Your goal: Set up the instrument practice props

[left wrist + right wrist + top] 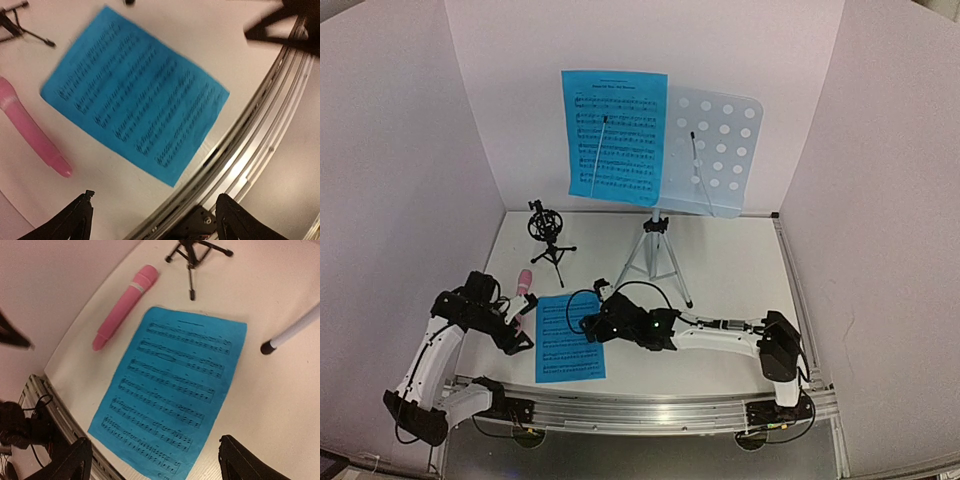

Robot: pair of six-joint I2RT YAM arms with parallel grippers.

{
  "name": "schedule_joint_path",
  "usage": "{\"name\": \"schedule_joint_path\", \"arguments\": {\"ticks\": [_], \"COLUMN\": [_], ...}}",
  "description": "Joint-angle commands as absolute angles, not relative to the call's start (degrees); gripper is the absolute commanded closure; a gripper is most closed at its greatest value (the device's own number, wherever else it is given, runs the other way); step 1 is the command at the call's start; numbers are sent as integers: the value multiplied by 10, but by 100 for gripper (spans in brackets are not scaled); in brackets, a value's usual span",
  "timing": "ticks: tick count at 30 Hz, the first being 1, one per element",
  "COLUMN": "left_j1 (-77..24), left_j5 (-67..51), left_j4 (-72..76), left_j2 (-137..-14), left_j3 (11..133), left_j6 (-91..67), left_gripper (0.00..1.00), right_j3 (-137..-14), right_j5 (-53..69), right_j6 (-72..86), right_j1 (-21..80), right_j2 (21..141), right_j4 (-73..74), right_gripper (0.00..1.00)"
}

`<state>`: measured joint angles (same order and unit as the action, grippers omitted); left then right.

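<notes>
Blue paper first: one sheet-music page (170, 390) lies flat by the desk's near edge, left of centre; the pink microphone (125, 307) lies just beside it, toward the left edge; the black mic holder (548, 235) stands nearer the far left corner; the second page (615, 135) rests on the pale-blue music stand (720, 150) at the far edge; left gripper (155, 220) hovers above the flat page with fingers spread, holding nothing; right gripper (155, 460) likewise, jaws wide apart.

A blue page (568, 337) lies flat on the white desk (740, 270) between the left pincer (155, 197) and right pincer (156, 441). A pink mic (524, 283) lies beside the left one; a black holder (541, 226) and a silver tripod (656, 232) stand beyond both.
</notes>
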<state>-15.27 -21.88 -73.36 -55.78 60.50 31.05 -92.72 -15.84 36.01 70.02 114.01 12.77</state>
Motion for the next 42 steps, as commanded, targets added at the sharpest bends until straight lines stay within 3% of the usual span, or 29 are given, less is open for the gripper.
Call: {"name": "schedule_joint_path", "arguments": {"ticks": [1, 3, 7, 9, 18, 42], "left_j1": [-152, -152, -152, -152, -153, -153], "left_j5": [-148, -129, -90, -87, -109, -108], "left_j4": [-701, -644, -513, -472, -345, -249], "left_j2": [-512, -513, -545, -560, -575, -600], "left_j3": [482, 423, 348, 332, 278, 163], "left_j6": [411, 449, 508, 521, 565, 687], "left_gripper": [15, 16, 31, 34, 33, 32], "right_j3": [-928, -952, -1004, -1014, -1045, -1102], "right_j5": [-117, -101, -54, -55, -34, -11], "right_j6": [487, 473, 479, 488, 500, 546], "right_j1": [633, 624, 609, 607, 592, 559], "right_j2": [1182, 1212, 1280, 1302, 1365, 1462], "right_j4": [146, 149, 166, 171, 171, 73], "right_gripper": [17, 17, 20, 22, 24, 24]}}
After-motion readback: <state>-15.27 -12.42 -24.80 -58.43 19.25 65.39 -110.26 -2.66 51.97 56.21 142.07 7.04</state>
